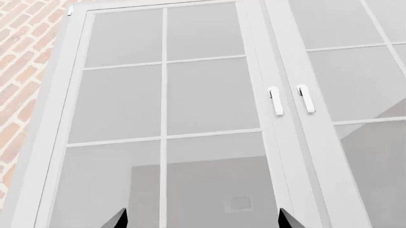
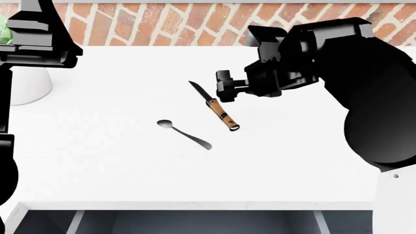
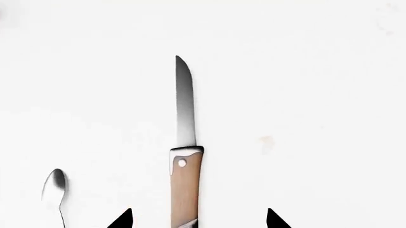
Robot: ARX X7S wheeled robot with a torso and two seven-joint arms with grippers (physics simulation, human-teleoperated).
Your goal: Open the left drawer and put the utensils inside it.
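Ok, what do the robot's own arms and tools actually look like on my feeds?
Both arms are glossy black with no markings or cables visible. In the head view the right arm has bulky rounded shells narrowing to a blocky right tool; the left arm shows as angular black housing. In each wrist view only two pointed black fingertips show.

knife point(image 2: 215, 107) lies flat mid-frame, grey blade pointing upper left; grey spoon point(image 2: 183, 133) lower left beside it; left drawer point(image 2: 195, 222) open along bottom edge.
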